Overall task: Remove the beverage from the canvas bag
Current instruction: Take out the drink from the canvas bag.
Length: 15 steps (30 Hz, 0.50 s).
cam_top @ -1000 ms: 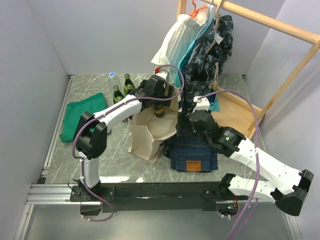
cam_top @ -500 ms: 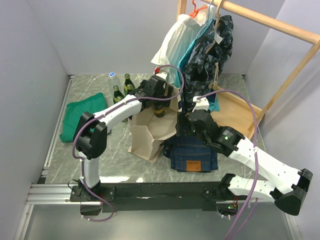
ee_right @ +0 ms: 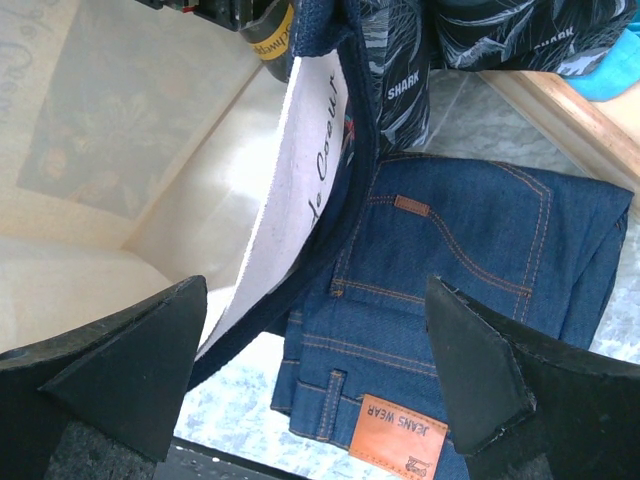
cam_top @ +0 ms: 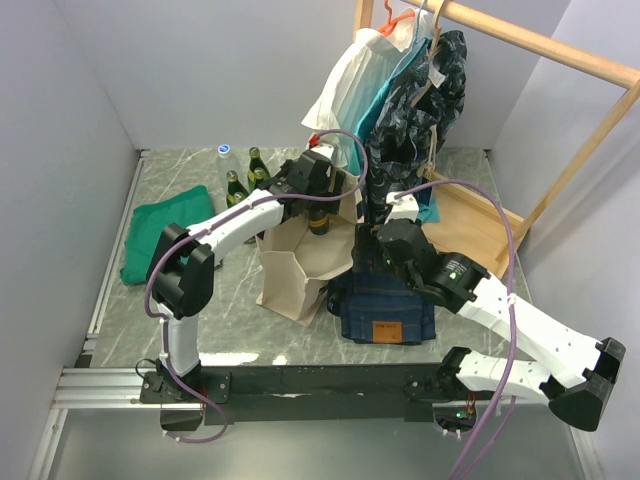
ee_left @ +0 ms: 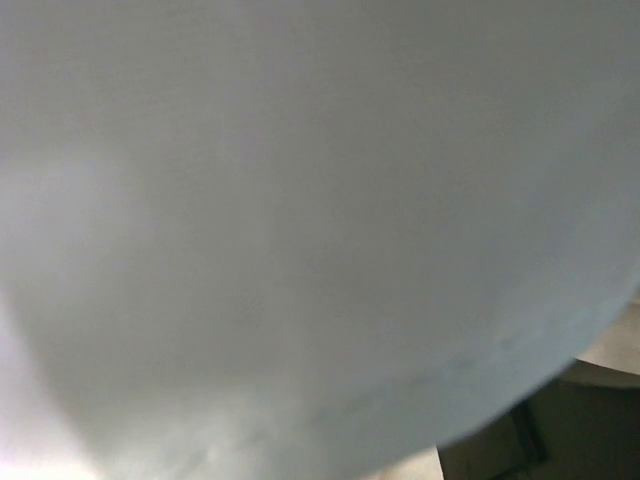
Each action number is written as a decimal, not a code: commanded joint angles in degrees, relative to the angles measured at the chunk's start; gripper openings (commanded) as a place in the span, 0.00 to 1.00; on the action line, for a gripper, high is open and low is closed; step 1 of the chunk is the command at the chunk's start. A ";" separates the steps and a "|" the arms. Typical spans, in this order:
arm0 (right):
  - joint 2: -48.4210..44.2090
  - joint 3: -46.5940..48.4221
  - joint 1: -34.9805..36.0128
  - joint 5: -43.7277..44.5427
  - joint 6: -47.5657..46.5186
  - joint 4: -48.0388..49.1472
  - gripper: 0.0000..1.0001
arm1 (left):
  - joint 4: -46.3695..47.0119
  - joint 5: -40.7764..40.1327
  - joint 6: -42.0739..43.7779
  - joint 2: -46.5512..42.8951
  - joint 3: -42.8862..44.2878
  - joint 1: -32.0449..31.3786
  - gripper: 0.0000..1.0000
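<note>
Bottle (cam_top: 318, 224) stands upright inside the far end of the canvas bag (cam_top: 295, 270), its neck apparently straight below the left gripper (cam_top: 317, 203), whose grip I cannot tell, while the right gripper (ee_right: 315, 290), farther off, straddles the bag's right rim wide open.

- The top cam sits high, above and behind the arm bases. It's tilted down and forward over the whole table (cam_top: 230, 310), so it's the widest, farthest view.
- The right wrist cam is way closer. It looks down between the black fingers (ee_right: 120, 370) of the right gripper (ee_right: 315, 290), which fill both lower corners.
- Those two views share the canvas bag (cam_top: 300, 270), the folded jeans (ee_right: 460, 260) and the yellow-labelled bottle (ee_right: 268, 35).
- The left wrist cam is jammed right up against some pale surface, nearly all blurry grey-white with a dark sliver lower right. Can't tell its facing or any overlap.
</note>
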 commanded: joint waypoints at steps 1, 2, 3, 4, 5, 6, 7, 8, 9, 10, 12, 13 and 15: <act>-0.21 0.37 -0.63 1.22 -0.76 0.70 0.95 | -0.23 -1.20 -1.18 0.31 0.59 0.55 0.89; -0.29 0.28 -0.63 1.30 -0.85 0.79 0.95 | -0.50 -1.38 -1.18 0.40 0.77 0.55 0.89; -0.47 0.19 -0.72 1.22 -0.85 0.87 0.95 | -0.50 -1.64 -1.36 0.49 0.86 0.55 0.90; -0.47 0.10 -0.72 1.22 -0.85 0.79 0.95 | -0.50 -1.82 -1.27 0.49 0.77 0.55 0.92; -0.47 0.02 -0.72 1.04 -0.85 0.87 0.95 | -0.50 -2.08 -1.27 0.66 0.77 0.55 0.94; -0.38 0.02 -0.81 0.95 -0.85 0.96 0.95 | -0.67 -2.08 -1.36 0.84 0.69 0.55 0.95; -0.29 0.02 -0.81 0.95 -0.85 1.05 0.95 | -0.68 -2.08 -1.36 0.84 0.60 0.55 0.94; -0.29 0.02 -0.89 0.95 -0.85 0.96 0.95 | -0.68 -2.26 -1.36 0.84 0.51 0.55 0.94; -0.29 0.02 -0.81 0.95 -0.85 0.96 0.95 | -0.76 -2.34 -1.36 0.84 0.25 0.55 0.94; -0.29 0.02 -0.89 0.87 -1.02 1.14 0.95 | -0.76 -2.43 -1.45 0.93 0.07 0.55 0.94; -0.21 -0.07 -0.89 0.86 -0.94 1.14 0.95 | -0.24 -2.52 -1.53 0.67 -0.54 0.55 0.94; -0.21 -0.07 -0.98 0.69 -0.94 1.14 0.95 | 0.02 -2.61 -1.53 0.49 -0.72 0.55 0.94; -0.29 -0.07 -0.98 0.69 -0.85 1.14 0.95 | 0.38 -2.78 -1.45 0.31 -0.81 0.55 0.92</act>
